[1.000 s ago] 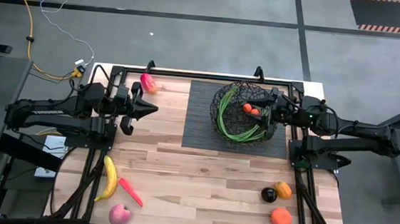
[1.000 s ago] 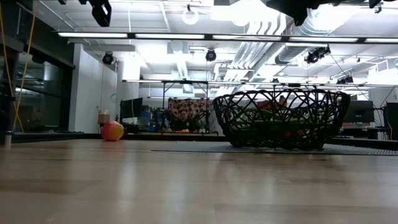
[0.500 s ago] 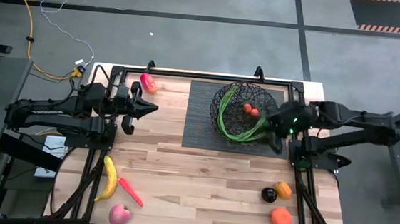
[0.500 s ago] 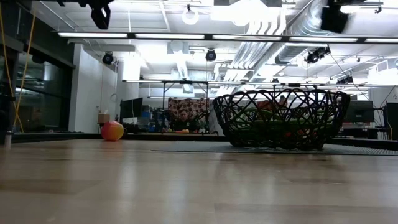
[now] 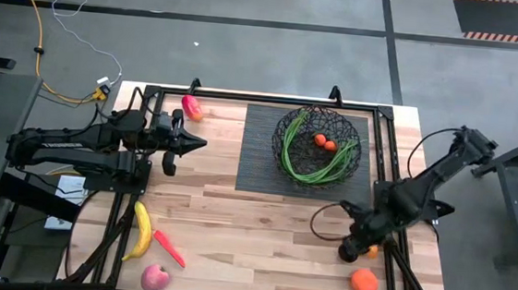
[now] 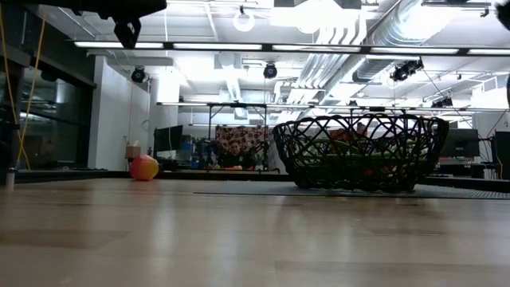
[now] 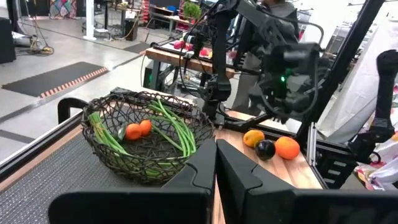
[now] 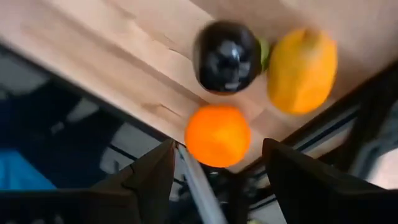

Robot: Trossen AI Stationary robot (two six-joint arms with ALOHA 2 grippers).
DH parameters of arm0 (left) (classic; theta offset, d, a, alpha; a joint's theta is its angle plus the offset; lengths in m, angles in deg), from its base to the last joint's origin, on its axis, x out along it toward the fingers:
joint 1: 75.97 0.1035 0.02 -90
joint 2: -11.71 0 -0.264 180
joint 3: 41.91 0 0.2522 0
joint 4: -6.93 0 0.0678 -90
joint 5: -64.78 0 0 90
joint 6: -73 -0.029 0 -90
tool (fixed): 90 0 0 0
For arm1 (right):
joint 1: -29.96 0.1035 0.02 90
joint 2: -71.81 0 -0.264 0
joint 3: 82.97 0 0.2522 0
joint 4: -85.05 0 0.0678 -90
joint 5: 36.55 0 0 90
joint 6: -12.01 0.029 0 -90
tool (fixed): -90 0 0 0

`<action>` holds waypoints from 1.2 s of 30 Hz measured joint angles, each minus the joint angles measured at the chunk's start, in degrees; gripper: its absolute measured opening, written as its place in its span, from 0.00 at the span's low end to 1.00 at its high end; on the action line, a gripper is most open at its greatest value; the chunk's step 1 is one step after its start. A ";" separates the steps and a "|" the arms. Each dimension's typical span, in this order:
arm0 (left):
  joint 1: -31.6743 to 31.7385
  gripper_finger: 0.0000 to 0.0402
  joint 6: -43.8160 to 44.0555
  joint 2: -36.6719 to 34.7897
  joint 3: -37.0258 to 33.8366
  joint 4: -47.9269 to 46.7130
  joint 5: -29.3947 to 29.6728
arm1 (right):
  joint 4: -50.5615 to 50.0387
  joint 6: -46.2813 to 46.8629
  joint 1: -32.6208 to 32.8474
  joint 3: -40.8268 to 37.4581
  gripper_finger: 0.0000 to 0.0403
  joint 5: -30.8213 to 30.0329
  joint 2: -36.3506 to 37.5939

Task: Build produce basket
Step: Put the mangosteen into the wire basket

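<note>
Nowhere any readable writing, basket [image 5: 319, 148], dark fruit [image 8: 226, 57], orange [image 8: 217, 135]

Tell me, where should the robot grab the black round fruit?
Probably across its round middle, from straight above. The dark round fruit sits close beside the yellow-orange fruit, so the open right gripper should put its fingers on the two free sides, not into that tight gap.

Overhead, table-level, two wrist cameras; basket in all but the right wrist view
</note>
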 joint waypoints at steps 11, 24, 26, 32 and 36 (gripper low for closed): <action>0.00 0.00 0.13 0.00 0.00 0.01 0.00 | 7.79 17.42 3.27 -3.02 0.58 -4.85 -9.45; 0.00 0.00 -0.02 0.00 0.00 0.03 0.00 | 8.98 19.99 3.08 -3.02 0.58 -4.65 -17.76; 0.00 0.00 -0.02 0.00 0.00 0.02 -0.01 | 9.47 20.69 3.08 -3.06 0.58 -4.97 -18.65; 0.00 0.00 0.03 0.00 0.00 0.03 -0.02 | 10.12 19.05 3.08 -3.06 0.58 -5.04 -20.07; 0.00 0.00 -0.20 0.00 0.00 0.33 -0.02 | 7.79 14.94 3.08 -0.40 0.58 -5.19 -18.53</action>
